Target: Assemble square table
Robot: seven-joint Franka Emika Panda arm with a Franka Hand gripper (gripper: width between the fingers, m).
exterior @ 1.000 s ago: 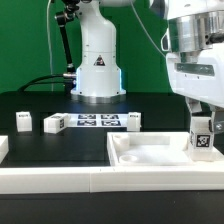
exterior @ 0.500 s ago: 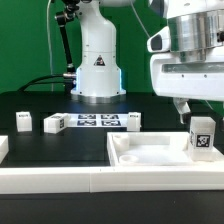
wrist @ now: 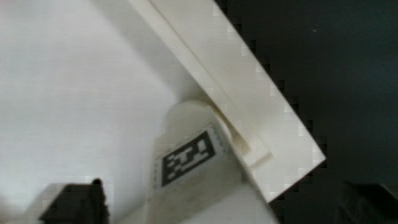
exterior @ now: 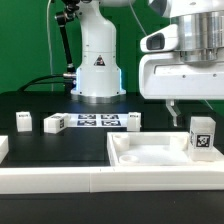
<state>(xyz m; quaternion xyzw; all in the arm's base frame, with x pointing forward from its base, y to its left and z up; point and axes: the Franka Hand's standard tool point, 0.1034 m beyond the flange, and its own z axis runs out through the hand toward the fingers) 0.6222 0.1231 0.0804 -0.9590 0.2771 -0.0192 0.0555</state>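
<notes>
The square table's white tray-like top [exterior: 150, 152] lies at the exterior view's right, rim up. One tagged leg block [exterior: 202, 137] stands upright in its near right corner. My gripper [exterior: 196, 112] hangs above that leg, open, with the leg's top between its fingers, not gripped. In the wrist view the same leg [wrist: 196, 150] stands against the top's raised rim [wrist: 231, 85], and one dark finger [wrist: 75, 203] shows beside it. Three more leg blocks [exterior: 23, 121] [exterior: 55, 123] [exterior: 133, 119] lie on the black table at the back.
The marker board [exterior: 98, 120] lies flat between the loose legs, in front of the robot's white base [exterior: 98, 65]. A long white rail [exterior: 60, 181] runs along the front edge, and another white piece [exterior: 3, 148] sits at the exterior view's left.
The gripper has let go of the leg in the top's corner and opened wide. The leg stays upright where it was set.
</notes>
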